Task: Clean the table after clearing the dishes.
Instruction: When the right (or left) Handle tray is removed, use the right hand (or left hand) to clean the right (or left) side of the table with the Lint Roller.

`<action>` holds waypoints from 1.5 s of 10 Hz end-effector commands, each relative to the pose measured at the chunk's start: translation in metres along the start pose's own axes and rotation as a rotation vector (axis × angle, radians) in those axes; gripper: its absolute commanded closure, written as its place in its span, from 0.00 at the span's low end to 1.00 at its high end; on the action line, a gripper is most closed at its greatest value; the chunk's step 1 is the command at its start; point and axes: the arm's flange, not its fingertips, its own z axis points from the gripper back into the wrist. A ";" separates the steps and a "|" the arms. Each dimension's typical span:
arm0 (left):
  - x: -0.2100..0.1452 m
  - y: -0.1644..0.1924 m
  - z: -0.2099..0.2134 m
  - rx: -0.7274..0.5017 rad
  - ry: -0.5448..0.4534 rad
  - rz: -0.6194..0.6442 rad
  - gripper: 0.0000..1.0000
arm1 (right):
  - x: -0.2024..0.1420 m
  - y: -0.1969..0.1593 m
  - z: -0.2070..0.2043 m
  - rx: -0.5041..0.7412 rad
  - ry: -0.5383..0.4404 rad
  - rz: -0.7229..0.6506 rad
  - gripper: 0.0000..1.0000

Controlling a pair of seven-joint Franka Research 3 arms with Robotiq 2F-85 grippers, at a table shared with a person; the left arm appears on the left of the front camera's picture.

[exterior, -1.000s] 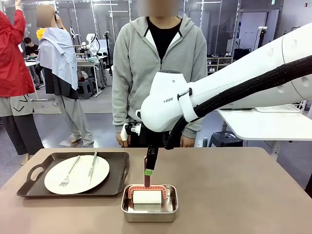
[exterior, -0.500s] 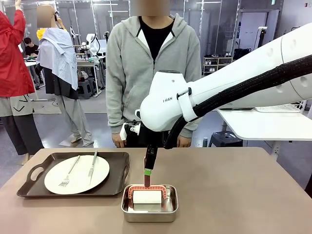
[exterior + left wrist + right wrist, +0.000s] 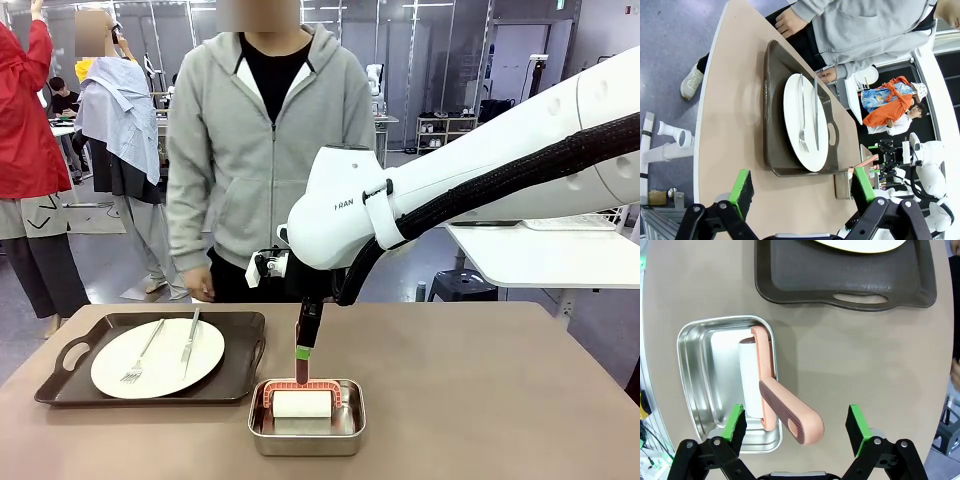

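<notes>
The dishes are a white plate [image 3: 157, 357] with a fork [image 3: 143, 356] and a knife [image 3: 190, 338], lying on a dark brown tray [image 3: 243, 372] at the left of the brown table [image 3: 480, 380]. My right gripper [image 3: 303, 360] hangs over a steel pan [image 3: 352, 418]. In the right wrist view that gripper [image 3: 796, 426] is open, its jaws wide on either side of a pink roller handle [image 3: 790, 412] and apart from it. My left gripper [image 3: 802, 186] is open and empty, looking across the table at the tray [image 3: 774, 100] and plate [image 3: 805, 122].
The pan [image 3: 700, 340] holds a lint roller with a white roll [image 3: 751, 377]. A person in a grey hoodie [image 3: 270, 140] stands at the far edge behind the tray, one hand [image 3: 790, 22] near the table's rim. A white table [image 3: 540, 255] stands at back right.
The person has stepped to the left along the far side of the table. Neither arm nor the dishes have moved.
</notes>
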 end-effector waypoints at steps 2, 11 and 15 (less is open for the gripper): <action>-0.002 0.001 0.003 0.003 0.004 0.000 0.00 | 0.000 0.000 0.000 0.000 0.000 0.000 0.00; -0.002 0.001 0.003 0.003 0.004 0.000 0.00 | -0.464 0.091 0.077 0.208 -1.457 -1.208 0.00; -0.002 0.001 0.003 0.003 0.004 0.000 0.00 | -0.627 0.147 0.034 0.347 -1.853 -1.620 0.00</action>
